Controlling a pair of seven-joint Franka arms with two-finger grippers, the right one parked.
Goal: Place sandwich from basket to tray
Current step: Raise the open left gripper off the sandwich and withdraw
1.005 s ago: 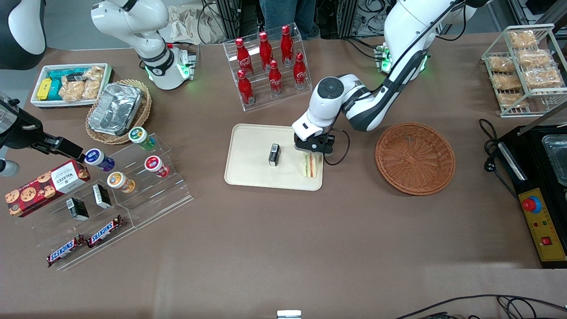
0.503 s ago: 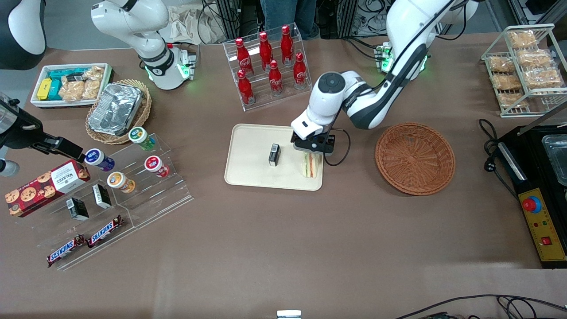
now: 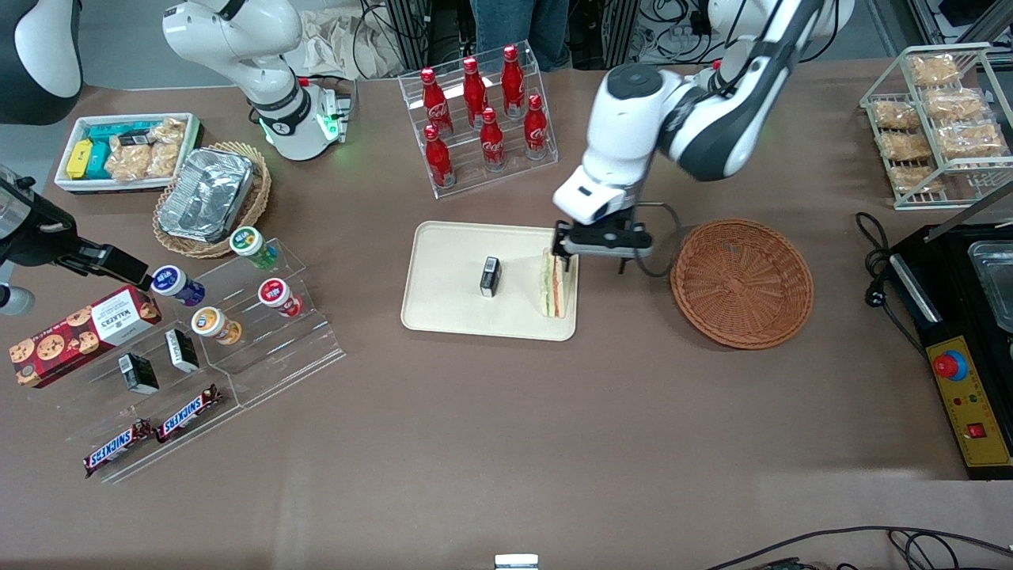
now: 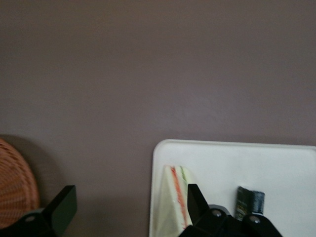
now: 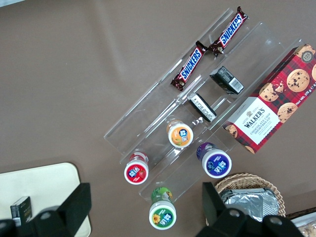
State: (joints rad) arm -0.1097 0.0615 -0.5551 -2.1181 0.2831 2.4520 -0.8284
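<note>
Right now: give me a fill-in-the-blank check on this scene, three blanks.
1. The sandwich rests on the ____.
2. The gripper, with fingers open, hangs above the gap between the tray and the ____.
3. The small dark box shares the tray with the ____.

Missing words: tray; basket; sandwich

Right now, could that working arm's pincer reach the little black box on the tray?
Probably yes: the open pincer hangs above the tray's edge by the sandwich, and nothing covers the black box.
</note>
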